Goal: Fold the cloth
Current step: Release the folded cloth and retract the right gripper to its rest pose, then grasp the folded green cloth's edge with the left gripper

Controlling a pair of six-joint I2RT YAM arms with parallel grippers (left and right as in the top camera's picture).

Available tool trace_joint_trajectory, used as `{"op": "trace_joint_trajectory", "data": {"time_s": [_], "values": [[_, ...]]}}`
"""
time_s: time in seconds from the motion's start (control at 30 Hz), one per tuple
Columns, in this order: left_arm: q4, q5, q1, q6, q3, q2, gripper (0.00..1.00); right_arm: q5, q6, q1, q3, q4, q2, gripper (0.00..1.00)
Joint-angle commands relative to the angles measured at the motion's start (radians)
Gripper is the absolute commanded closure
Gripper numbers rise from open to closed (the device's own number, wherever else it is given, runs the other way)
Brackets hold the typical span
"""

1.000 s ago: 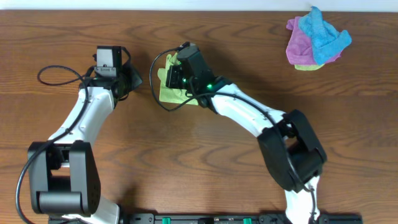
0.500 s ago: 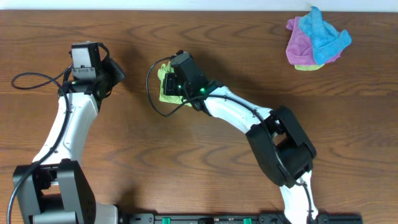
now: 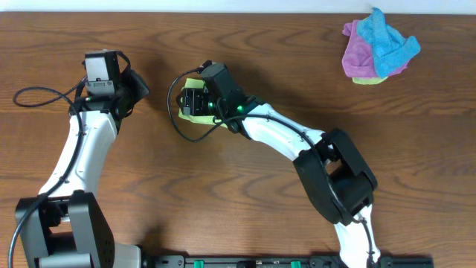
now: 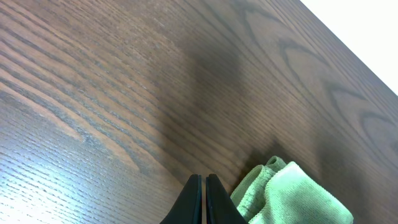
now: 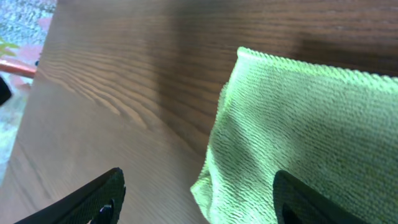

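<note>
Our right end effector (image 5: 198, 177) hangs directly over the lime-green cloth (image 5: 298, 124). Its two fingers are spread wide, one on either side of a hemmed corner, and nothing is pinched. The left end effector (image 4: 203, 186) sits just to the left of the cloth with its fingers pressed together on nothing, their tips well above the table (image 3: 245, 208). The cloth itself lies on the bare wood. From the left wrist view we see it bunched into at least two soft layers with rounded edges, so it is not spread flat. A purple cloth (image 3: 357, 52) and a bright blue cloth (image 3: 387, 37) are heaped well to the right of the cloth, and we leave them alone.

We judge the cloth to be light and limp. It has a looped terry pile that should catch well on the finger pads, so slipping worries us less than sagging. Lifted by one point, it will droop and drag the lower layers along with it. The hem at the corner is the firmest part, so we would take hold there and close low enough to gather the edge without scraping the wood. The risk, as we see it, is catching only the top layer, or both layers when one is wanted. Holding a second corner on the side of the cloth nearest the left end effector would keep the fold square.
</note>
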State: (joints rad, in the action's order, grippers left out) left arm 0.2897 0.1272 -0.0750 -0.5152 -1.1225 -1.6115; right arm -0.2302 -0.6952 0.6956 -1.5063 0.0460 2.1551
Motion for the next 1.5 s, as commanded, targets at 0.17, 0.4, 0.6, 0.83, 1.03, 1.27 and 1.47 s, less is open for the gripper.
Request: {"op": "trace_joint_trajectory", "data": {"time_s": [0.17,0.4,0.6,0.83,1.03,1.27,1.47], "values": [[0.022,-0.004,-0.003,0.022,-0.008,0.011,0.88,-0.029,0.082,-0.074,-0.039,0.071,-0.102,0.10],[0.068,0.060,-0.003,0.022,-0.008,0.026,0.15,-0.029,0.378,-0.171,-0.039,0.440,-0.306,0.01],[0.101,0.102,-0.003,0.021,-0.008,0.061,0.05,-0.028,0.585,-0.286,-0.034,0.761,-0.505,0.01],[0.185,0.118,-0.003,0.022,-0.008,0.098,0.05,-0.029,0.660,-0.470,0.173,0.906,-0.766,0.01],[0.242,0.162,-0.003,0.021,-0.008,0.113,0.05,-0.028,0.645,-0.598,0.523,0.839,-1.163,0.01],[0.300,0.295,-0.003,0.010,-0.008,0.118,0.05,0.051,0.550,-0.665,0.759,0.870,-1.587,0.01],[0.330,0.352,-0.002,-0.010,-0.008,0.129,0.05,0.154,0.551,-0.668,0.798,0.871,-1.734,0.01]]}}
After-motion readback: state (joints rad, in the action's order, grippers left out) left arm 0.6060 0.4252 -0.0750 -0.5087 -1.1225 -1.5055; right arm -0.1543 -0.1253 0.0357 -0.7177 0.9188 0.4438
